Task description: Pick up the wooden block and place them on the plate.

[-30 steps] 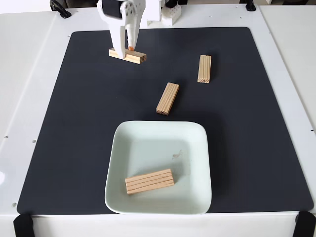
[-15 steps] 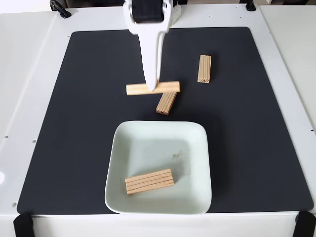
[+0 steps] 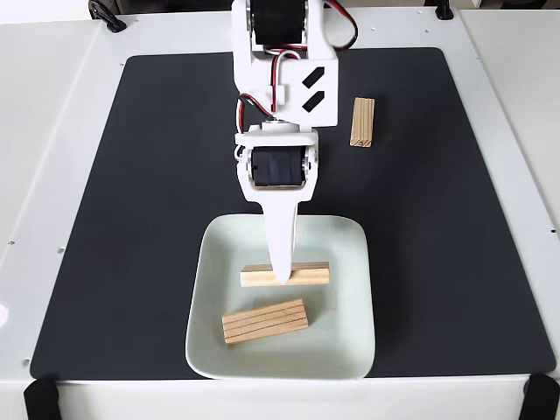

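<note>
White tabletop carrying a black mat (image 3: 131,219), seen from above in the fixed view, with my arm reaching down the middle of the picture from its base at the top edge. My gripper (image 3: 283,273) is closed on a wooden block (image 3: 308,274), held at about its middle with its long axis crosswise to my fingers (left to right in the view). The held block sits over the inner floor of the plate (image 3: 350,297), directly beneath my fingertips; whether it already touches the plate I cannot tell.

The relation that governs the next move, as I judge it, is vertical: the plate lies straight below the block, so only a short descent and release should be needed. Just beyond my fingertips, toward the near edge of the plate, lies a second block (image 3: 264,321), roughly parallel to the held one and clear of it, so it should not interfere unless the released block slides.

Back toward my base and off to the right in the view, a third block (image 3: 362,122) lies on the mat with its long axis running along my reach. My arm covers part of the mat behind the plate.
</note>
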### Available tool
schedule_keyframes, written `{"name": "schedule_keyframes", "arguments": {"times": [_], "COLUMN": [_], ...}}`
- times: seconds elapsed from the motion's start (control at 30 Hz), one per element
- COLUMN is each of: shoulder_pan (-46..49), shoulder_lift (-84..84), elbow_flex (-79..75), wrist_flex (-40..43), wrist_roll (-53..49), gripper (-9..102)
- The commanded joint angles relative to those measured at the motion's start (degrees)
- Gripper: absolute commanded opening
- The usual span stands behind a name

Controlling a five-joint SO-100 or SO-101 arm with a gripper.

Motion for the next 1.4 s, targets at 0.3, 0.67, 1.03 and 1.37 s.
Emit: {"name": "schedule_keyframes", "arguments": {"times": [0.3,0.67,1.03,1.37], "shoulder_pan": [0.53,-0.62,-5.1,-7.21], "shoulder_lift": [13.27,42.63,61.08,63.63], "elbow_flex": [5.19,34.54,53.0,59.41], "wrist_flex": [13.8,15.03,15.03,15.03], "wrist_roll": [-0.53,-6.15,-18.72,-38.32], "gripper": [40,19,-1,-1]}}
